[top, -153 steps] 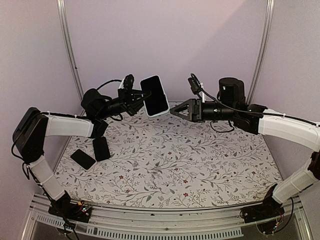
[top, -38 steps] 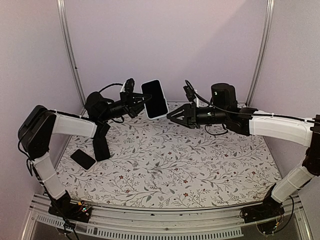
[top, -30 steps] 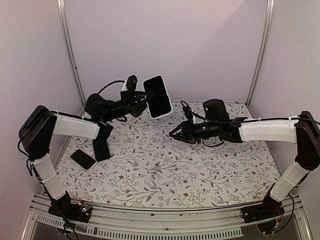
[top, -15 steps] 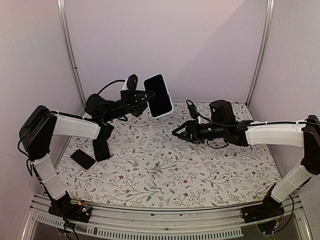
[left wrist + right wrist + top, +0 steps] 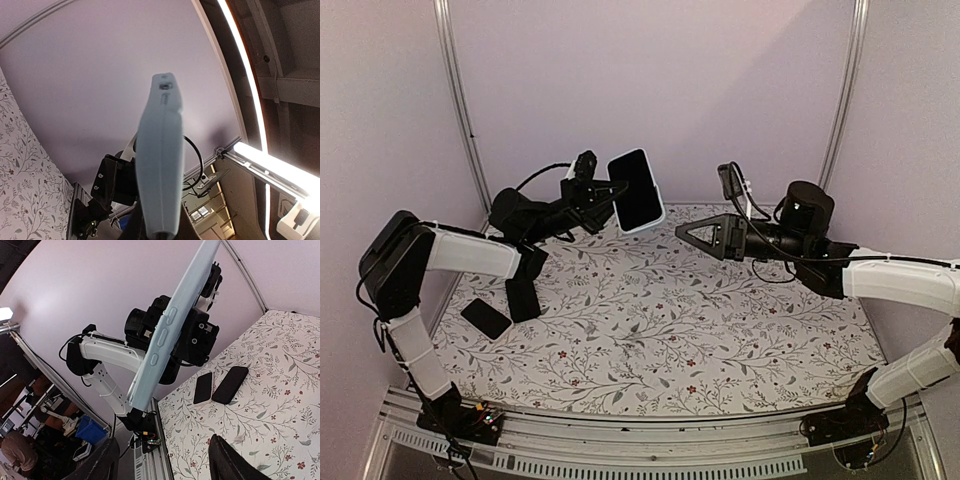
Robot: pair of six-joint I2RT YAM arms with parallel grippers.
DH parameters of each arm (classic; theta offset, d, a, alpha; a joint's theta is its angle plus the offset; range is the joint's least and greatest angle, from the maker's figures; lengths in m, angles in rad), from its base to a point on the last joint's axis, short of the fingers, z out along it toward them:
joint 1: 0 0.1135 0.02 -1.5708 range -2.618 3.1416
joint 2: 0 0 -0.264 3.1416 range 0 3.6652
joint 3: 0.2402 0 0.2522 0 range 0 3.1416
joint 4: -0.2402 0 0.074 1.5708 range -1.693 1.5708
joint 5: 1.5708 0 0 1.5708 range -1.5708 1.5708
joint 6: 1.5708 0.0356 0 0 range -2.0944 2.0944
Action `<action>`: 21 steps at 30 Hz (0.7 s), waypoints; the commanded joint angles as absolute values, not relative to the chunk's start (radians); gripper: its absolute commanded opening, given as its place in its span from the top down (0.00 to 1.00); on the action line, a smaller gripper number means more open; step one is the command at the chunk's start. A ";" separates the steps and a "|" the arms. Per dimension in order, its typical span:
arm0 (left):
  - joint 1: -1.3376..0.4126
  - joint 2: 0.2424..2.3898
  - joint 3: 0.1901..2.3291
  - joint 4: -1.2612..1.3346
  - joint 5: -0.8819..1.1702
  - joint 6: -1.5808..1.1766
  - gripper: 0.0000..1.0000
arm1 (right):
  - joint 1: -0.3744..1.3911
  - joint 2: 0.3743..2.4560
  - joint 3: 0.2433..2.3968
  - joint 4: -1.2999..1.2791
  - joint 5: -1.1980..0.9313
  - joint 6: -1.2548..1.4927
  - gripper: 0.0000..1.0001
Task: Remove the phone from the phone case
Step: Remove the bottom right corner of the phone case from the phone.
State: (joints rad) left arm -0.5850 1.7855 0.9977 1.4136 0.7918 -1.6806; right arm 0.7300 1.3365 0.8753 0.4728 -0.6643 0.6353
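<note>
The phone (image 5: pixel 638 188), dark screen toward the camera, sits in a pale blue case (image 5: pixel 647 224) and is held up in the air at the back of the table. My left gripper (image 5: pixel 604 196) is shut on the cased phone's left edge. In the left wrist view the case (image 5: pixel 160 160) shows edge-on, rising from between my fingers (image 5: pixel 127 231). My right gripper (image 5: pixel 692 236) is open and empty, a short way right of the phone and a little below it. The right wrist view shows the case's side with buttons (image 5: pixel 167 335) ahead of the open fingers (image 5: pixel 226 460).
Two dark phone-like slabs (image 5: pixel 485 318) (image 5: pixel 523 297) lie on the floral table mat (image 5: pixel 650 330) at the left; they also show in the right wrist view (image 5: pixel 203 387) (image 5: pixel 230 385). Metal frame posts (image 5: pixel 460 110) (image 5: pixel 840 100) stand at the back corners.
My right arm dipped toward the mat, then rose and drew back to the right, the gripper closing and then opening again. My left gripper lifted the cased phone slightly and kept hold of it.
</note>
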 commanded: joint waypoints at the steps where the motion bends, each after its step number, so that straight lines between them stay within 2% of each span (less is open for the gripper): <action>1: -0.585 1.788 1.017 1.499 0.761 -1.707 1.00 | 0.726 1.333 0.896 0.574 -0.712 0.623 0.38; 10: -0.610 1.820 1.039 1.541 0.754 -1.747 1.00 | 0.755 1.418 0.999 0.596 -0.732 0.617 0.40; 21: -0.617 1.826 1.048 1.571 0.737 -1.779 1.00 | 0.768 1.453 1.023 0.617 -0.753 0.628 0.52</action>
